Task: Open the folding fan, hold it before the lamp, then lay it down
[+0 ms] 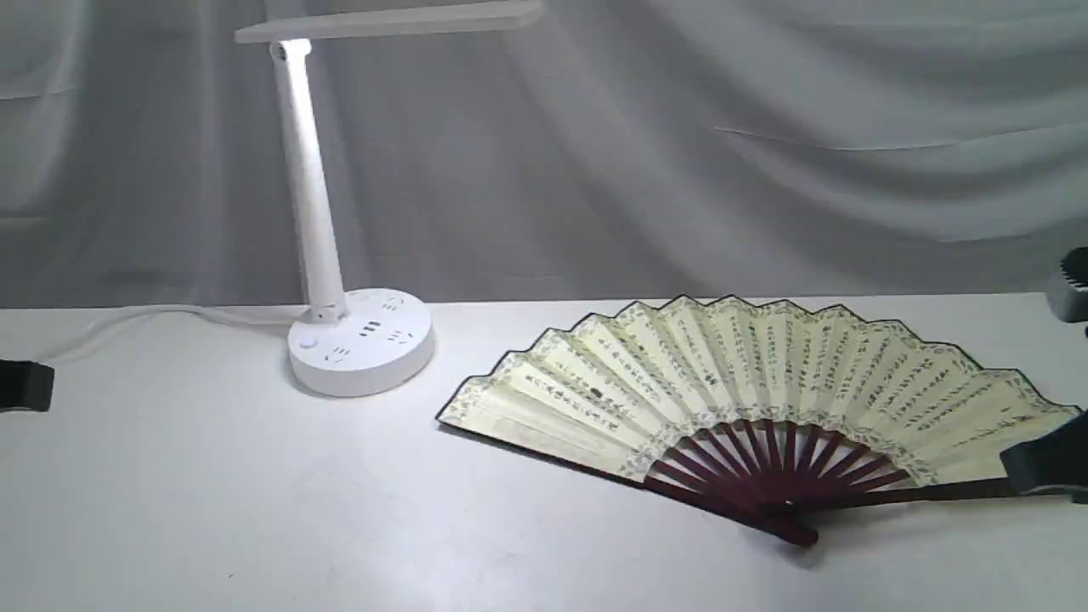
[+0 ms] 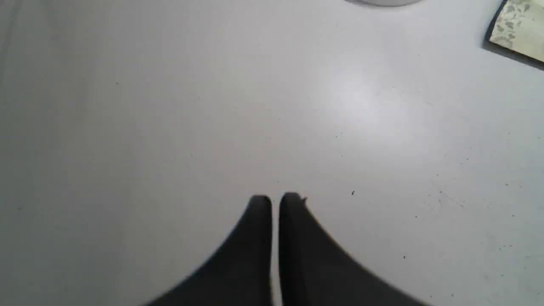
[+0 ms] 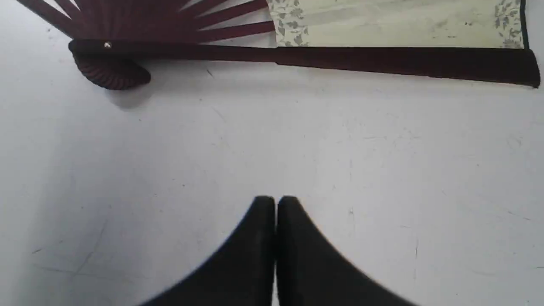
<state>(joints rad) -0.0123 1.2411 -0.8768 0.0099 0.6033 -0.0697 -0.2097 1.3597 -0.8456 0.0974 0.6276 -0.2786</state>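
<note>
Grey drapes [image 1: 680, 170] backed the white worktop [image 1: 212, 493], where the folding fan [image 1: 765, 374] lay spread flat at four o'clock from the lamp [image 1: 310, 212]. Left gripper [image 2: 275, 199] and right gripper [image 3: 275, 199] had jaws together, empty, clear of the fan.

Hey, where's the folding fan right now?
The folding fan lies spread open on the table, right of the lamp in the exterior view, the right gripper close beside it.

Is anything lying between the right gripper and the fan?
No. In the right wrist view, only bare white table separates the shut right gripper from the fan, whose dark guard lies nearest.
</note>
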